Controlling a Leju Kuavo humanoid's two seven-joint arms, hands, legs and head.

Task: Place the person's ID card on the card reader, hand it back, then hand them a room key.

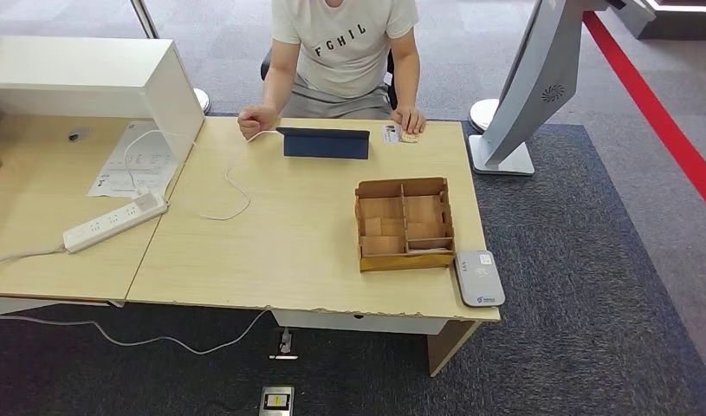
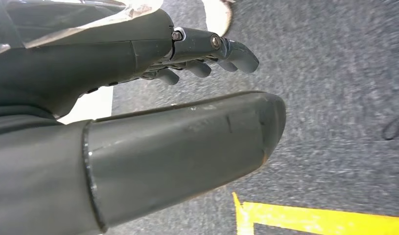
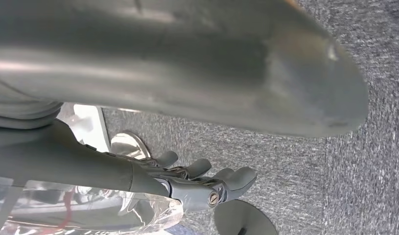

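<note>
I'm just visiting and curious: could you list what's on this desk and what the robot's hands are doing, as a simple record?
ID card: beside the person's hand at the table's far edge
Card reader: grey, at the near right corner
Wooden box: divided, beside the reader
Tablet: dark, before the person
Left hand: over carpet, holding nothing
Right hand: over carpet, holding nothing

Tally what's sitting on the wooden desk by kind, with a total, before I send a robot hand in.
Tablet: 1
ID card: 1
Wooden divided box: 1
Card reader: 1
Power strip: 1
Paper sheet: 1
Total: 6
</note>
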